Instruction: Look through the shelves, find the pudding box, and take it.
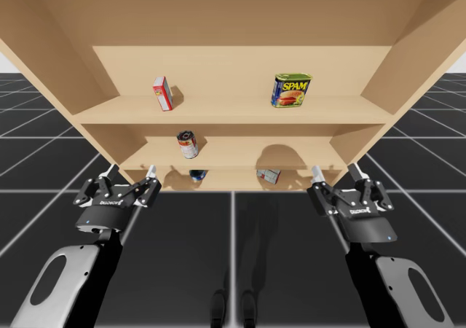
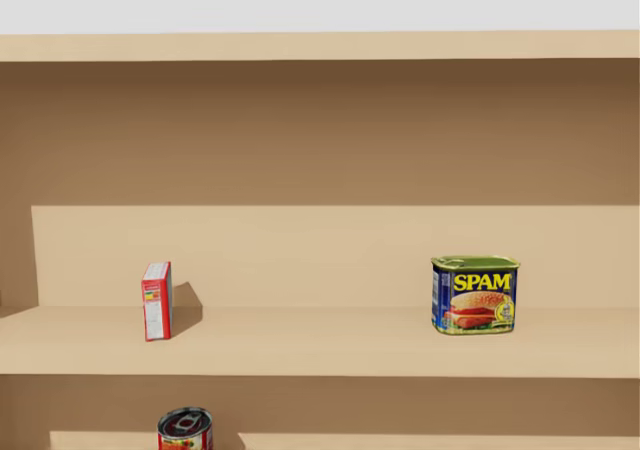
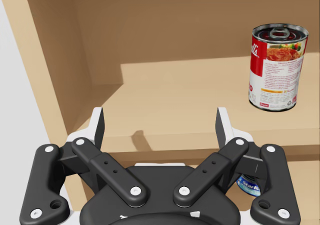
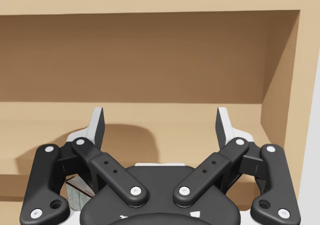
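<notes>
Both my hands hover open before the wooden shelf unit, with nothing between the fingers of either. My left hand is at its lower left and my right hand at its lower right. A small red-and-white cardboard box stands upright on the left of the upper shelf, well apart from the blue rectangular tin. A second small box sits on the lowest shelf, near my right hand. I cannot tell which of the two is the pudding.
</notes>
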Motion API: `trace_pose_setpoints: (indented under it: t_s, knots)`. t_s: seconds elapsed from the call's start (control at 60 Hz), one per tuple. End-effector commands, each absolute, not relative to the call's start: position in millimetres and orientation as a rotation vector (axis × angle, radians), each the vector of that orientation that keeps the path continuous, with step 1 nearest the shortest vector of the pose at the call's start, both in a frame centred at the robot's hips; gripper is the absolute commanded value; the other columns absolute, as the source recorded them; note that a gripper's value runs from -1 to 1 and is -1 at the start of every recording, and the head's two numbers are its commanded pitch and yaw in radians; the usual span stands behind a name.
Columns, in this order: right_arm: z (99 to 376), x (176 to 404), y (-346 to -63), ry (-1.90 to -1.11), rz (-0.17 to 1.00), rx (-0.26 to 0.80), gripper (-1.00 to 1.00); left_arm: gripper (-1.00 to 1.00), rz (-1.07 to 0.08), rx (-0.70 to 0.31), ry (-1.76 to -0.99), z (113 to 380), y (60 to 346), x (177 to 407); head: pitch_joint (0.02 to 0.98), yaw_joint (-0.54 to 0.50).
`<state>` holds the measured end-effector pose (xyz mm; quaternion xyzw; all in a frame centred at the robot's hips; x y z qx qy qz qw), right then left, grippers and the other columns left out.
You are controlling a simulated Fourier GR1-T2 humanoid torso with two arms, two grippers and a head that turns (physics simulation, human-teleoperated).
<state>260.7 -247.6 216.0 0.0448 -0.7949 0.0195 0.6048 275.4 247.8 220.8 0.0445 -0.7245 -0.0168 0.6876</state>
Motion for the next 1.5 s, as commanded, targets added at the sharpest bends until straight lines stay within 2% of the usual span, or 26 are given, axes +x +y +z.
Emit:
trace_pose_setpoints:
  t_s: [0.017, 0.167, 0.6, 0.75, 0.933, 1.283, 1.5]
  knots:
    - [215.5, 259.2, -246.1, -1.841, 0.023, 0.093, -1.0, -1.0, -0.042, 0.099, -1.621, 220.9, 247.3, 275.3, 0.128, 0.02]
    - [213.6, 261.8, -245.0, -1.777, 0.074, 0.128, -1.0, -1.0, -0.043, 0.101, -1.618, 220.7, 247.2, 275.1, 0.166, 0.02]
    - [211.2, 262.5, -243.4, -1.775, 0.107, 0.085, -1.0, -1.0, -0.079, 0.104, -1.607, 219.0, 245.5, 274.6, 0.438, 0.02]
    - [210.4, 262.7, -243.0, -1.773, 0.114, 0.075, -1.0, -1.0, -0.089, 0.107, -1.607, 218.9, 244.8, 273.9, 0.559, -0.02]
    - [210.0, 262.3, -241.8, -1.774, 0.123, 0.067, -1.0, -1.0, -0.099, 0.106, -1.61, 219.3, 244.0, 272.6, 0.654, -0.1]
    - [207.0, 262.8, -236.9, -1.753, 0.136, 0.078, -1.0, -1.0, -0.104, 0.105, -1.607, 218.5, 241.1, 272.5, 0.723, -0.21]
    - [215.1, 252.2, -235.3, -1.721, 0.129, 0.197, -1.0, -1.0, -0.083, 0.122, -1.59, 216.6, 243.4, 274.7, 0.725, -0.2]
